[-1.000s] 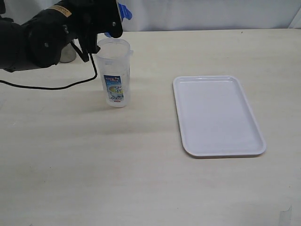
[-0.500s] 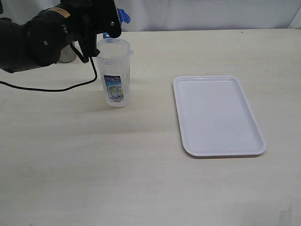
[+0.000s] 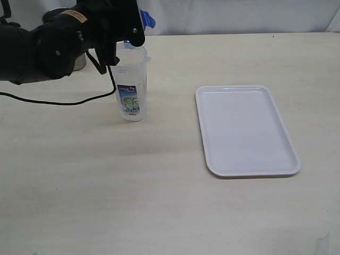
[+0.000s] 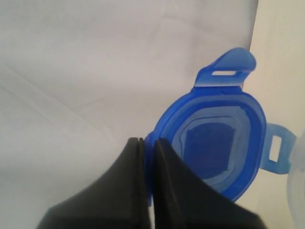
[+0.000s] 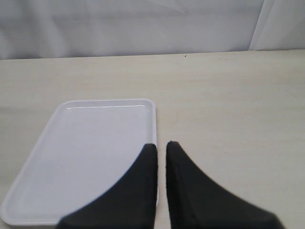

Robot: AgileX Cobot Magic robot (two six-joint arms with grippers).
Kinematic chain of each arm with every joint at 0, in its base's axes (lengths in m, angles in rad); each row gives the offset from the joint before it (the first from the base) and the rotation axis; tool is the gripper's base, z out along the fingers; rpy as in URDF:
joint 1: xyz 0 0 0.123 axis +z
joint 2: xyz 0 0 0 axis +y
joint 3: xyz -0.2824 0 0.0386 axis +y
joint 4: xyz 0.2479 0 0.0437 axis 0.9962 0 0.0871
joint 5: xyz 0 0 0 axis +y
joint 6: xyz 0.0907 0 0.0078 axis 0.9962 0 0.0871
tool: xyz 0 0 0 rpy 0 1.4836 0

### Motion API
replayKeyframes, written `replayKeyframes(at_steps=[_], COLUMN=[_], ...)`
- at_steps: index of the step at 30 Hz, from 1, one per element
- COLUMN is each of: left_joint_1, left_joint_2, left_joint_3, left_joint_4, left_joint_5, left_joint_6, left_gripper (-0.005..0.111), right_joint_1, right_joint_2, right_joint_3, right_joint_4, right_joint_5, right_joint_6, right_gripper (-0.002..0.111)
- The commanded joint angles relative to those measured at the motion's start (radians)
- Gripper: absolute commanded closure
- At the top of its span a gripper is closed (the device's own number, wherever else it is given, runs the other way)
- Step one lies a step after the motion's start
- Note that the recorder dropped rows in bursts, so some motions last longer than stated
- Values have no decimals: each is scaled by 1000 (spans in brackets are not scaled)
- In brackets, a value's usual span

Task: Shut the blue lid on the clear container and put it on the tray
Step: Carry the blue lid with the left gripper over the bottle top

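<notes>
Left gripper: pincer clamped on the rim of the blue lid. In the left wrist view the two black fingers are nearly together, with only the lid's thin edge between them. The lid's inner face is toward that camera and two snap flaps show. A third is cut off and I can't see the rest.

In the exterior view my left arm fills the upper left of the frame. Only a small blue piece of the lid sticks out past the gripper, at the top, left of centre. The clear container stands upright on the table in the upper left, with its printed label facing the camera. Its mouth sits right under the gripper. I can't tell whether the lid touches the container rim, because the gripper blocks it.

The tray lies flat right of centre, well apart from the container, with nothing on it.

Right gripper: pincer pressed together, nothing between the fingers. The right wrist view shows the tray just beyond the tips. This arm is out of the exterior frame.
</notes>
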Motion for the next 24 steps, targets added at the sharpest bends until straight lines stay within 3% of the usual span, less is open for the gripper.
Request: replayKeyframes(at_steps=[1,24], left_joint_1=[-16,-23], left_joint_2=[-9,-15], left_joint_3=[3,3], left_joint_4=[-3,-106], left_joint_5=[-50,-54], left_joint_6=[-4,72], left_gripper=[107,107], right_joint_1=[-3,-3], right_joint_2=[-1,-1], right_joint_3=[3,3], right_joint_4=[3,3], right_joint_5=[1,1], right_joint_6=[0,0], right_gripper=[101,101])
